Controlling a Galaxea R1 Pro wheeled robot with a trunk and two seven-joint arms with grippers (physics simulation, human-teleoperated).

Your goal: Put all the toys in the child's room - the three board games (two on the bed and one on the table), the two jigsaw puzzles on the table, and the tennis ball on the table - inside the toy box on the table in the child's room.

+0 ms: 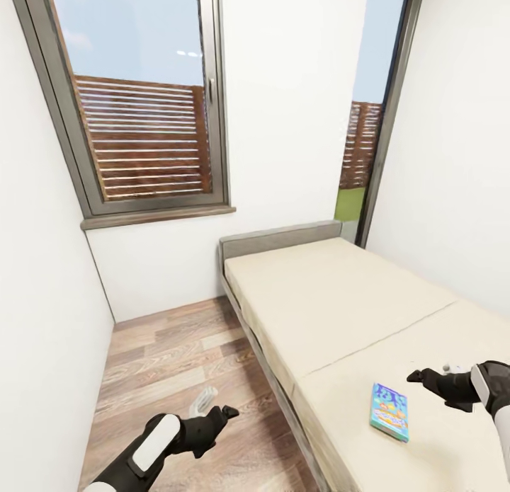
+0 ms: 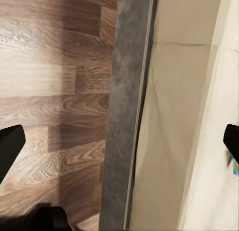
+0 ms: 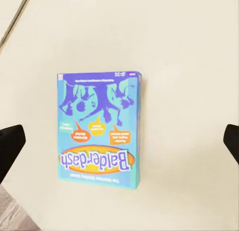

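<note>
Hovering right end effector (image 1: pixel 423 376) w/ fingers spread wide, empty, above blue board game (image 1: pixel 389 410) lying flat on bed (image 1: pixel 340 301), prob lining up a pick. Left wrist cam: left end effector (image 2: pixel 119 141) open, nothing held, over floor (image 2: pixel 50 91) beside bed frame. Right wrist cam: game (image 3: pixel 98 131) centred btwn the tips, untouched.

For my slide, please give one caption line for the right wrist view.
Open right gripper hovering above the blue Balderdash board game lying flat on the beige bed.
</note>
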